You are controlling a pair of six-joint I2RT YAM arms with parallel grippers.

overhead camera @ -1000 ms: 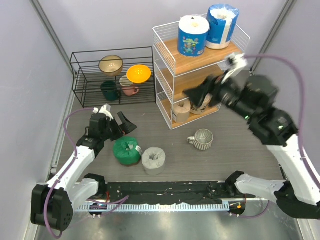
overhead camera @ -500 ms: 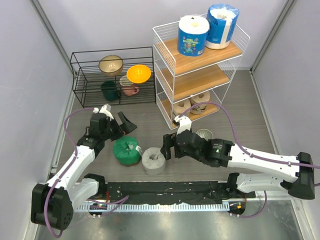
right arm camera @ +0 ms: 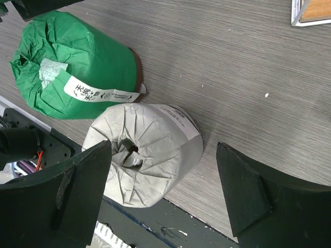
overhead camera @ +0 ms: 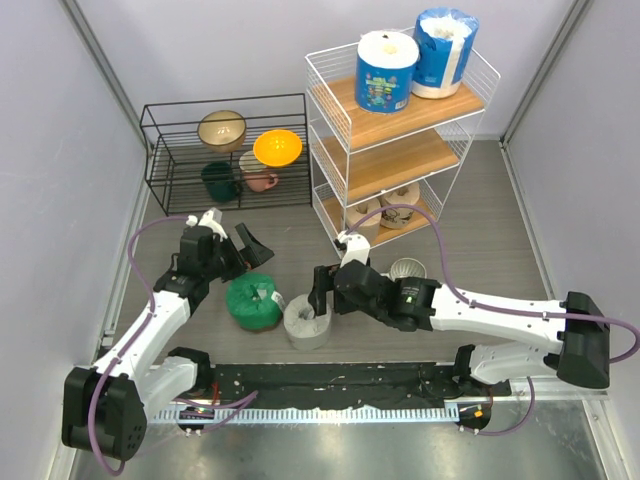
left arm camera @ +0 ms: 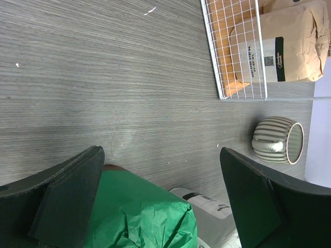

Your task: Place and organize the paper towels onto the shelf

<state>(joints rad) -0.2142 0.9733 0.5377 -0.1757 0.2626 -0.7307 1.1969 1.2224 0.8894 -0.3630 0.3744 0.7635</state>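
Note:
The grey roll (overhead camera: 306, 322) lies on the floor beside the green roll (overhead camera: 252, 302). My right gripper (overhead camera: 322, 292) is open and hovers over the grey roll (right arm camera: 150, 150), its jaws wide either side, not touching it. The green roll (right arm camera: 77, 62) is just to its left. My left gripper (overhead camera: 235, 240) is open and empty just behind the green roll (left arm camera: 139, 212). On the shelf (overhead camera: 395, 165), two blue-wrapped white rolls (overhead camera: 386, 72) stand on the top tier and two tan rolls (overhead camera: 365, 215) sit on the bottom tier. The middle tier is bare.
A ribbed mug (overhead camera: 407, 268) stands upright in front of the shelf, right of my right gripper. A black wire rack (overhead camera: 225, 150) with bowls and cups stands at the back left. The black base rail (right arm camera: 155, 227) runs close under the grey roll.
My right arm has swung from the shelf down and left to the grey roll, jaws open. The left arm and the rolls have not moved.

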